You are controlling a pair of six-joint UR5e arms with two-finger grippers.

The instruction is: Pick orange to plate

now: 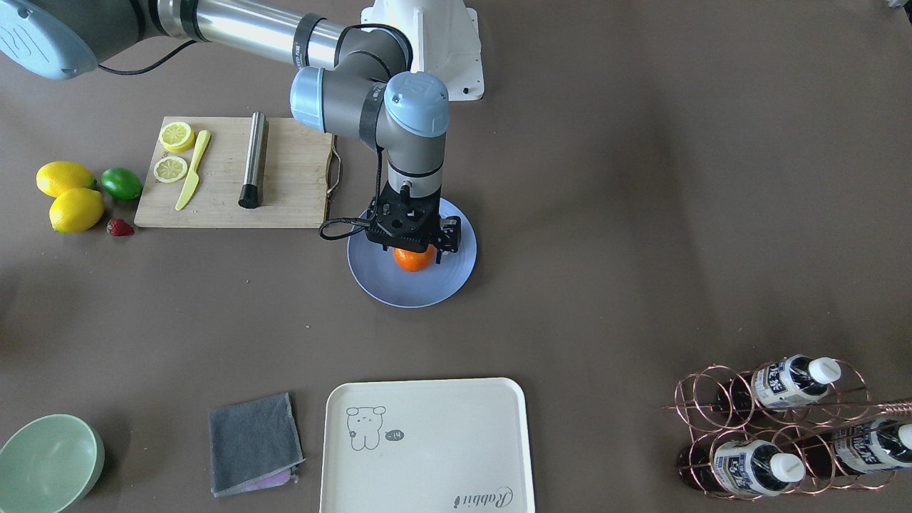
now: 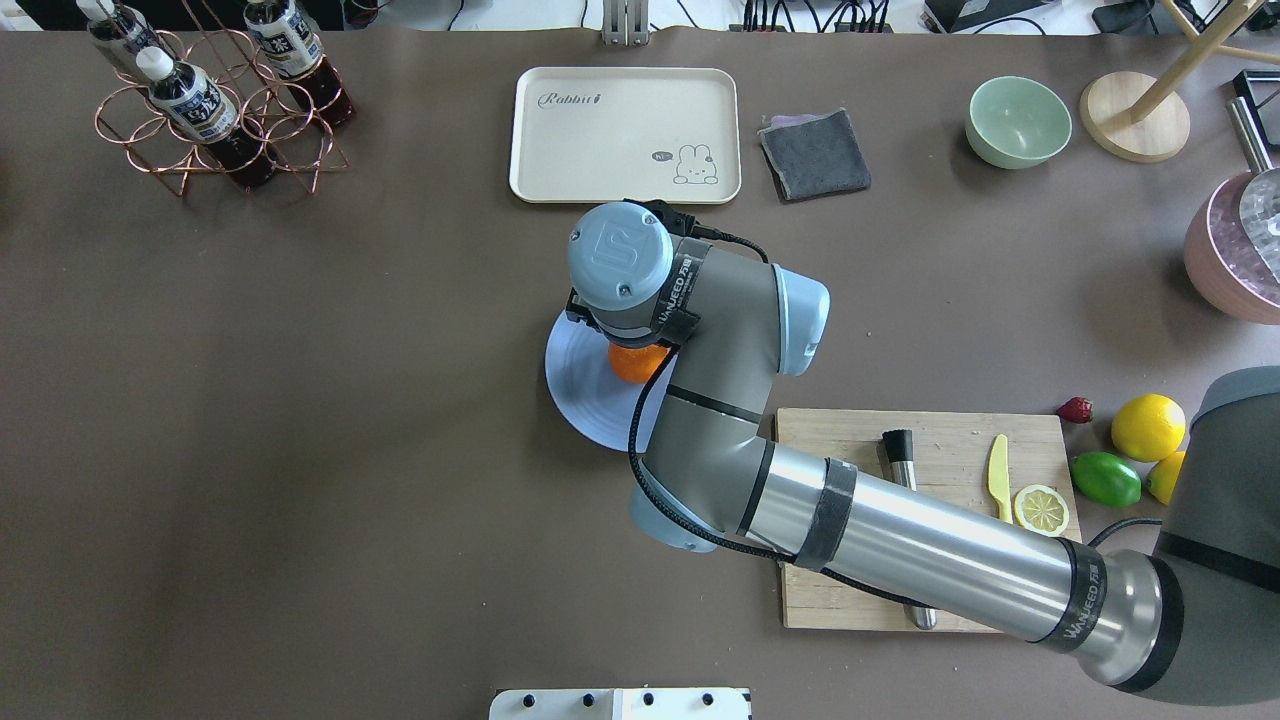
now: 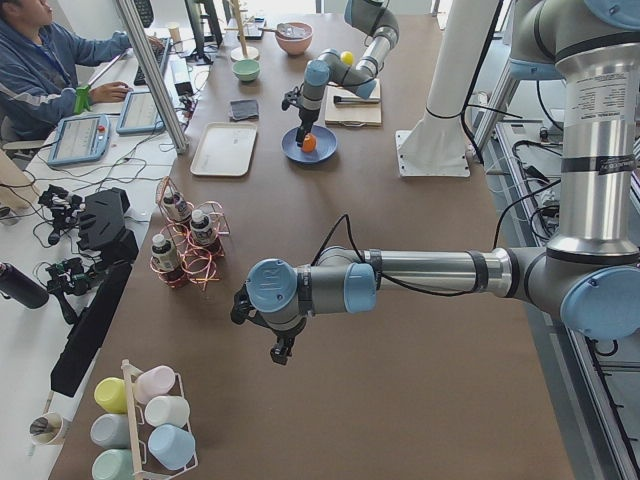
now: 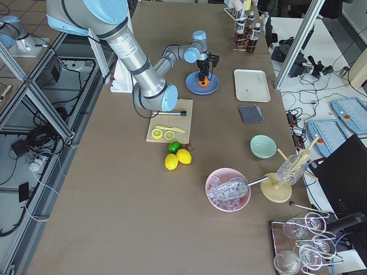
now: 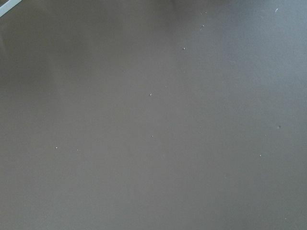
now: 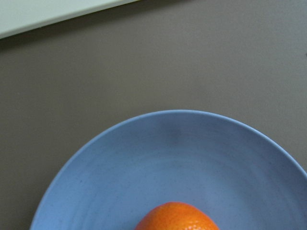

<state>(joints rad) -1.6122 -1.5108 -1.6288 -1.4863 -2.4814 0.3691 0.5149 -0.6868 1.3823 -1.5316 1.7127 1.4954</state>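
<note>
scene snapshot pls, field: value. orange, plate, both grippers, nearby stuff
orange: on or just above the plate, directly under the right gripper; contact unclear
plate: mid-table, beside the cutting board, not touching it
right gripper: over the orange, fingers hidden, state cannot tell
left gripper: over bare table, far from the plate, state cannot tell
other fruit: lemons, lime beyond the board

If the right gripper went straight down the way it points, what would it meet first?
Probably the orange, directly below the right gripper on the plate; the fingertips are hidden, so they may already touch it.
</note>
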